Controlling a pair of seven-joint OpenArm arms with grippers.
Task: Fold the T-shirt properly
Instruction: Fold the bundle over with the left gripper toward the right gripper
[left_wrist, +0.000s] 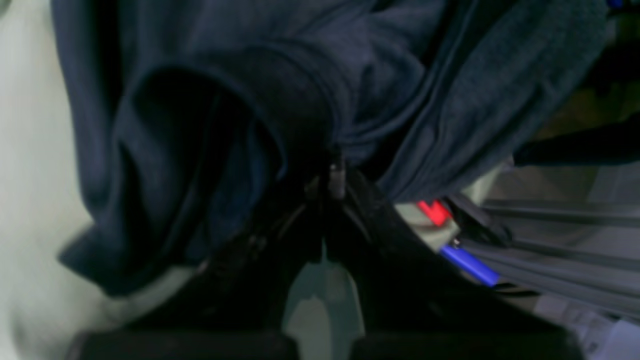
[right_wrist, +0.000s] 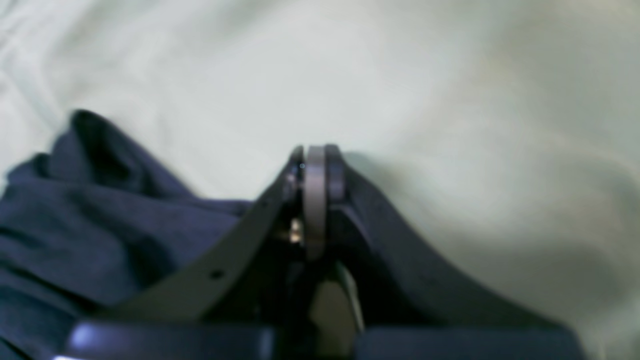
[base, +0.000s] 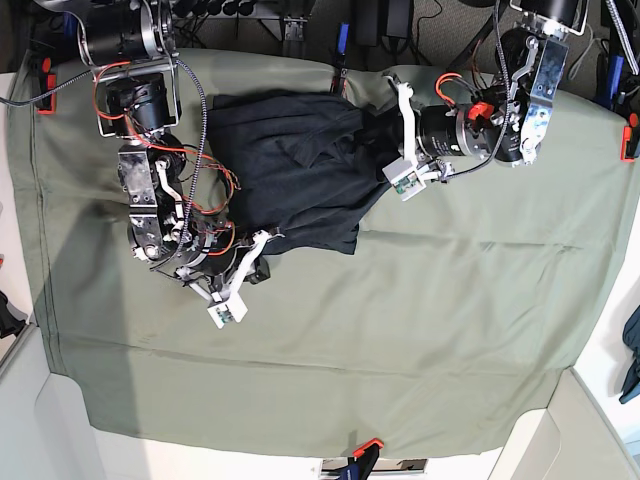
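the green cloth (base: 420, 330) covers the whole table, creased toward 5 o'clock and held by a red clamp (base: 367, 445) at its 6 o'clock edge.

the shirt (base: 290, 170) lies bunched on the cloth, up toward 12 o'clock and slightly to the 9 o'clock side of centre in the base view, its lower edge sagging toward 6 o'clock. its 3 o'clock side is gathered into a tight ridge and lifted.

the left arm (base: 470, 130) reaches in from 2 o'clock, lying nearly level. the left claw (base: 385, 140) is closed tight on that gathered ridge; in the left wrist view the claw tips (left_wrist: 332, 177) pinch a rolled fold of shirt (left_wrist: 240, 115), the fabric draping away toward 9 and 1 o'clock.

the right arm (base: 150, 170) comes down from 10 o'clock. the right claw (base: 258, 250) sits at the shirt's 7 o'clock corner, just at the hem. in the right wrist view its fingers (right_wrist: 316, 175) are pressed together with no gap and no fabric between them; the shirt (right_wrist: 75, 220) lies beside it at 9 o'clock, bare cloth (right_wrist: 450, 100) beyond.
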